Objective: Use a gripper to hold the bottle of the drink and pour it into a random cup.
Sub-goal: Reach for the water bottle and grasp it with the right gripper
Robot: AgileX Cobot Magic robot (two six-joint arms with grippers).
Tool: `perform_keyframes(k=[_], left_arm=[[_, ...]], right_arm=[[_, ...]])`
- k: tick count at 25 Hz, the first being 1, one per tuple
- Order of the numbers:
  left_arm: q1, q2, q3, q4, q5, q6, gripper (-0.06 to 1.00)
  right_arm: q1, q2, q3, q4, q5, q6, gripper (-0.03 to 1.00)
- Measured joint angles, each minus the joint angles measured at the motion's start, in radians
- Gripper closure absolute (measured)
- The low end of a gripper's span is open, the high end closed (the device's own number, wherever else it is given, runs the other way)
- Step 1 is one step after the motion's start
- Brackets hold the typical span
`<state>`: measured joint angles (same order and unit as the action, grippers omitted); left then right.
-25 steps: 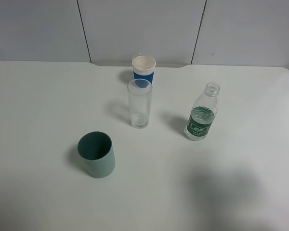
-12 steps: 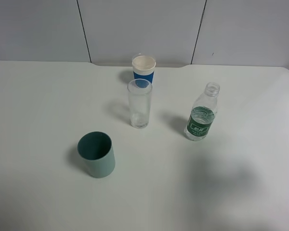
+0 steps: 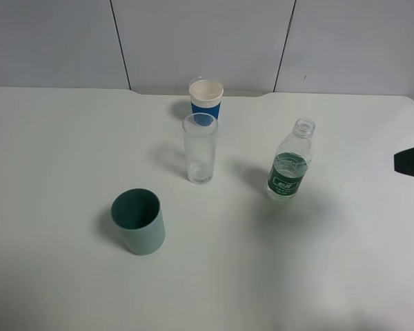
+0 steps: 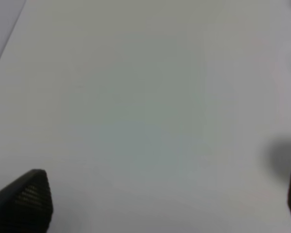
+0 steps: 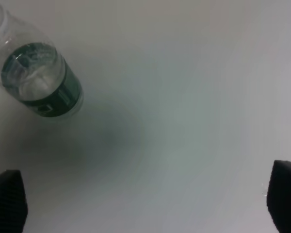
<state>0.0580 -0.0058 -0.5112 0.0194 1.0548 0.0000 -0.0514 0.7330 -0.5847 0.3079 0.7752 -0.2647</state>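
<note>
The bottle point(image 3: 288, 169), clear with a dark green label and no cap, stands upright right of the middle of the table. It also shows in the right wrist view point(image 5: 39, 80). The tall clear glass cup point(image 3: 200, 148) stands upright to its left, apart from it. My right gripper point(image 5: 145, 204) is open and empty above bare table, short of the bottle; a black part of it point(image 3: 412, 162) shows at the right edge of the exterior view. My left gripper point(image 4: 160, 204) is open and empty over bare table; it is out of the exterior view.
A squat teal-green cup point(image 3: 138, 221) stands at the front left. A blue cup with a white rim point(image 3: 205, 100) stands just behind the glass. The white table point(image 3: 69, 152) meets a grey wall at the back.
A black part of my right arm has come into the exterior view at the right edge. Its shadow on the table has moved up toward the bottle. The bottle and cups have not moved.
</note>
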Motion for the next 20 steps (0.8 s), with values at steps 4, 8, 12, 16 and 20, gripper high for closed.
perform_keyframes(k=[4, 8, 12, 16, 20], left_arm=[[0.000, 0.000, 0.000, 0.002, 0.000, 0.000, -0.04], [0.000, 0.000, 0.000, 0.002, 0.000, 0.000, -0.04], [0.000, 0.000, 0.000, 0.001, 0.000, 0.000, -0.04], [0.000, 0.000, 0.000, 0.001, 0.000, 0.000, -0.04], [0.000, 0.000, 0.000, 0.001, 0.000, 0.000, -0.04]], right_arm=[[0.019, 0.099, 0.000, 0.023, -0.036, -0.076, -0.02], [0.127, 0.190, 0.000, 0.026, -0.098, -0.103, -0.02], [0.247, 0.283, 0.000, 0.031, -0.190, -0.103, -0.02], [0.318, 0.383, 0.000, 0.033, -0.253, -0.094, -0.02], [0.349, 0.458, 0.000, 0.025, -0.278, -0.060, -0.02]])
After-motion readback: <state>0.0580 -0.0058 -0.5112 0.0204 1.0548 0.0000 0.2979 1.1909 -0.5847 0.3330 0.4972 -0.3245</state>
